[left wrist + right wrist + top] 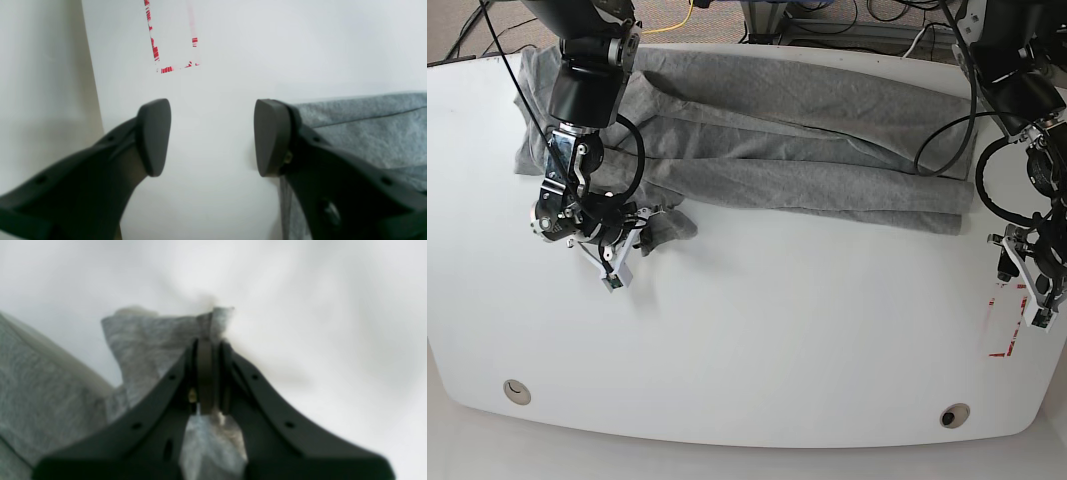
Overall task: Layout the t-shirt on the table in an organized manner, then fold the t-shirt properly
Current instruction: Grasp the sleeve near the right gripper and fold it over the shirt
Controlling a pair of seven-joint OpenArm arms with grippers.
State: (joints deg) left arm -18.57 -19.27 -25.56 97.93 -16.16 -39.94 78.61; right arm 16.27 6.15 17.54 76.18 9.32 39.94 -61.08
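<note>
The right gripper (207, 340) is closed, its two dark fingers pressed together on a pinched fold of the t-shirt (150, 340). A short tuft of grey fabric protrudes just beyond the fingertips, and more fabric is visible between the finger bases behind them. In the base view this gripper (649, 228) sits at the loose corner of the t-shirt (807, 130) that projects from the garment's near edge. The rest of the garment lies beside and behind the gripper as a long, wrinkled band across the far half of the table (777, 340).

The left gripper (212, 136) is open, with a wide gap between its two pads, and holds nothing. Bare table (217, 100) surface fills the gap. An edge of the t-shirt (367, 126) lies just outside one finger, partly hidden behind it; contact cannot be determined. A red dashed marking (173, 43) lies on the table ahead of the fingertips. In the base view this gripper (1027, 275) is positioned just past the end of the garment, near the table edge.
</note>
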